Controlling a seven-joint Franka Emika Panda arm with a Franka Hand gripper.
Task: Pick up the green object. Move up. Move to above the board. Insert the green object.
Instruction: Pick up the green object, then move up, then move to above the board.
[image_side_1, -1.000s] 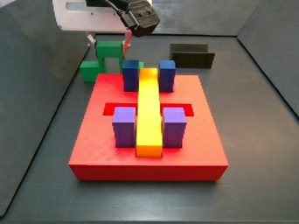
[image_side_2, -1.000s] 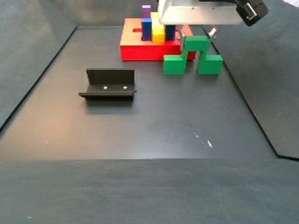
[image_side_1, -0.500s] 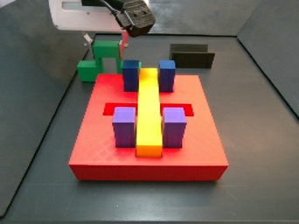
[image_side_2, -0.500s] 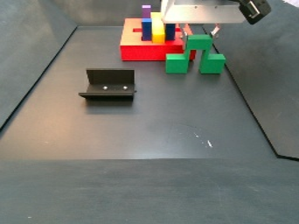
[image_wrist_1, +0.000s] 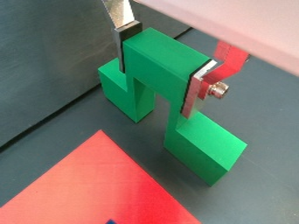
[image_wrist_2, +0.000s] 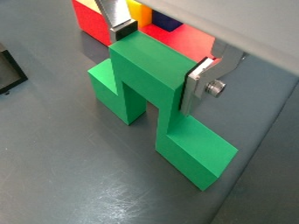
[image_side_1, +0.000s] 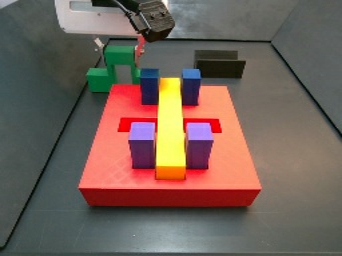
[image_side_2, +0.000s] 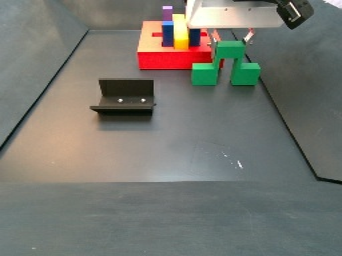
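Beside the board (image_side_1: 167, 160), at its far edge, the hand (image_wrist_1: 158, 70) is clamped on the green object (image_wrist_1: 163, 105); silver fingers (image_wrist_1: 201, 86) press both sides of the raised middle cube in both wrist views. Green object (image_side_2: 225, 64) is upright and sits just off the board (image_side_2: 160, 55), both side cubes pointing down. Whether it touches the worktop (image_side_2: 160, 140), can't tell. Fixture (image_side_2: 123, 97) stands well apart. Yellow bar (image_side_1: 170, 125), blue and purple blocks are on the board.
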